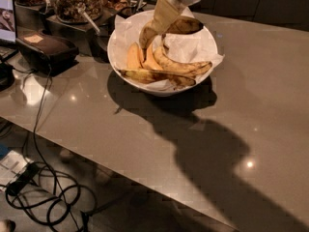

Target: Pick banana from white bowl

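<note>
While the end effector (147, 35) reaches down over the white bowl (115, 65) on the desk (251, 81), its grip shut on the banana, the banana (186, 67) hangs curved over the bowl, held at its tip.

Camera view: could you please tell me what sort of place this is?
Likely an office snack counter: nut jars, a white bowl holding bananas, cables nearby. The gripper hangs above the bowl.

Hand (147, 37) above white bowl (113, 62), tip over bananas (182, 67), grey counter (251, 95)
</note>
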Available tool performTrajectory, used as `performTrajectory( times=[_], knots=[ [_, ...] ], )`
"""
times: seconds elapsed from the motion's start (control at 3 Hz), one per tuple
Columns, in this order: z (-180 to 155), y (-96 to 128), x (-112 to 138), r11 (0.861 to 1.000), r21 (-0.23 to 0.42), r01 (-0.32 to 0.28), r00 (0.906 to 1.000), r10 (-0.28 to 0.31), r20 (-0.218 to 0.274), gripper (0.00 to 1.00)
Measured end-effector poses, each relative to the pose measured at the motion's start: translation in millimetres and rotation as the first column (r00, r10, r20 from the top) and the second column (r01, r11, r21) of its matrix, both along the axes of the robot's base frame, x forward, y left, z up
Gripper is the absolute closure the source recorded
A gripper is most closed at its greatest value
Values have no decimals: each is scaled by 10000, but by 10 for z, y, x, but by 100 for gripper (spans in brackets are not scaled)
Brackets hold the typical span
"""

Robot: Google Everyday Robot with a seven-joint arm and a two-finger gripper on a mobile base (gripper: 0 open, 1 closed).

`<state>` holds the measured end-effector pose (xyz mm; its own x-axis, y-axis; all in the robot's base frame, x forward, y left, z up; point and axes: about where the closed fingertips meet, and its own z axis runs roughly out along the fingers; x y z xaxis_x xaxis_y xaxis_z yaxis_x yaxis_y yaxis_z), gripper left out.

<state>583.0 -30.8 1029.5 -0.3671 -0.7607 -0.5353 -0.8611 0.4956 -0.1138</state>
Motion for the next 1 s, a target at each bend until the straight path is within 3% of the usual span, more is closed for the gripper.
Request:
performTrajectory(
  times=[0.33, 0.67, 1.0],
  knots=[
    [140, 0, 57, 9999, -60, 88, 9993, -86, 370, 100],
    [142, 1, 57, 9999, -54, 87, 9993, -85, 374, 100],
    [241, 51, 27, 9982, 597, -51, 9994, 31, 340, 100]
  ],
)
